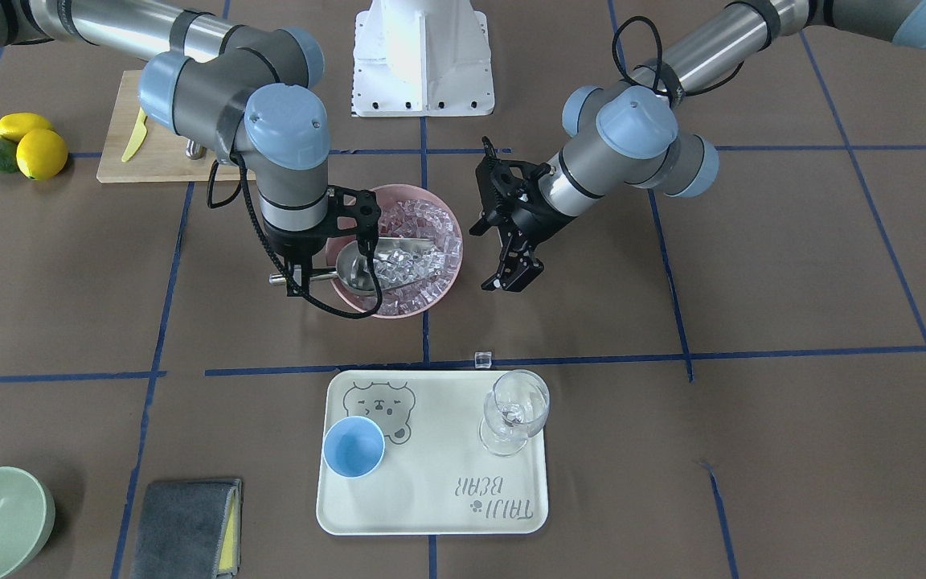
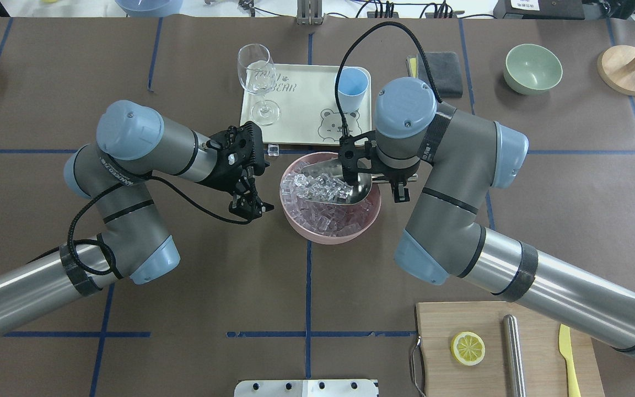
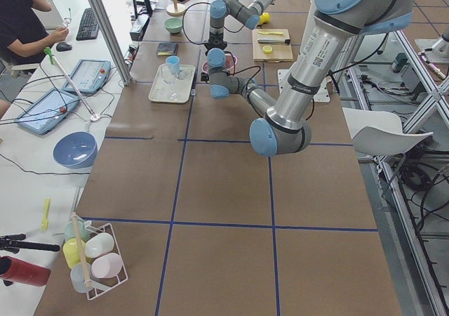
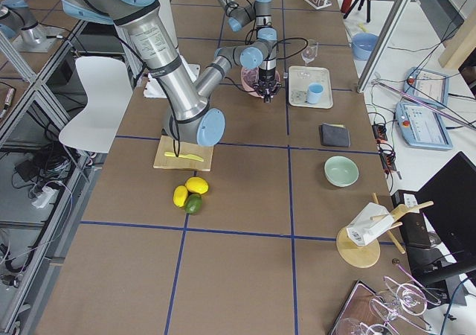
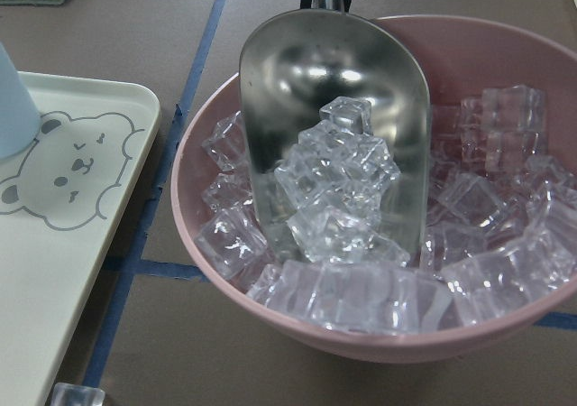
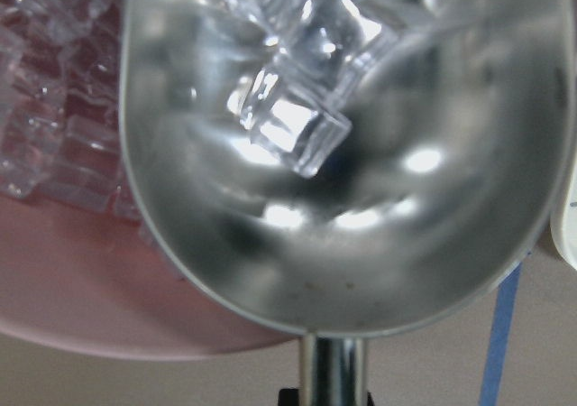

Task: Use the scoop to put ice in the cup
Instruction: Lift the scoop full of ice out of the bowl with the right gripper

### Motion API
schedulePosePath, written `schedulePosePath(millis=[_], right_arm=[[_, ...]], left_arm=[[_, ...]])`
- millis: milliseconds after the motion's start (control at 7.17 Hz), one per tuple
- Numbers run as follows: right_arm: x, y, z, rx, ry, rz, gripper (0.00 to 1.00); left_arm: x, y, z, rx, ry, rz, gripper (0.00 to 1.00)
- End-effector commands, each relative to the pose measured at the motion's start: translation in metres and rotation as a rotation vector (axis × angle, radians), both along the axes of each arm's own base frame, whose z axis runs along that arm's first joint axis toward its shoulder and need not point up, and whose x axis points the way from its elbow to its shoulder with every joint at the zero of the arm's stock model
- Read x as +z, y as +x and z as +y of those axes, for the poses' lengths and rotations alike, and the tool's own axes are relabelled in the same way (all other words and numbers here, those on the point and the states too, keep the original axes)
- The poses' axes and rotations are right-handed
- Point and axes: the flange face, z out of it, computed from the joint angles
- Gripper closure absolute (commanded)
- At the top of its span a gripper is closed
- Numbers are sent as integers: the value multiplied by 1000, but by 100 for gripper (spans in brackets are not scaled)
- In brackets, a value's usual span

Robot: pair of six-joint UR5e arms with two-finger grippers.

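Seen from overhead, the brown paper-covered table (image 2: 213,275) carries a cream bear-print tray (image 2: 301,118) at 12 o'clock from a pink bowl (image 2: 323,237) heaped with ice (image 2: 328,218). The right gripper (image 2: 389,179), at the bowl's 3 o'clock rim, is clamped on the thin handle of the scoop (image 2: 345,187). The scoop's silver trough lies inside the bowl, its mouth pointing toward 9 o'clock and down among the cubes, with a pile of ice sitting in it. The left gripper (image 2: 250,208) hangs at the bowl's 9 o'clock, just beside the rim, fingers spread and holding nothing. A clear wine glass (image 2: 257,82) stands on the tray at its 9 o'clock edge. The light blue cup (image 2: 352,88) stands upright at the tray's 2 o'clock corner, at about 1 o'clock from the bowl and apart from it. One stray cube (image 2: 274,149) lies on the table just off the tray's 6 o'clock edge.
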Motion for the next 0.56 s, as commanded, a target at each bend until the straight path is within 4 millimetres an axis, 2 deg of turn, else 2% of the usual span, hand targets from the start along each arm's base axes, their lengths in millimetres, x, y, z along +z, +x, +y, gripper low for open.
schedulePosePath(millis=[0,140,279,419], right_arm=[[-2,9,-7,-5,-33,-29,100],[-4,11,-8,-11,-22,-78,100],[5,14,-7,-17,-18,-121,100],[3,21,-13,-20,-30,-145,100]], left_arm=[[0,1,0,1,0,-1,1],[0,0,0,0,1,-1,1],[1,-2,-2,-3,0,-2,1],[1,-3,-2,-4,4,-1,1]])
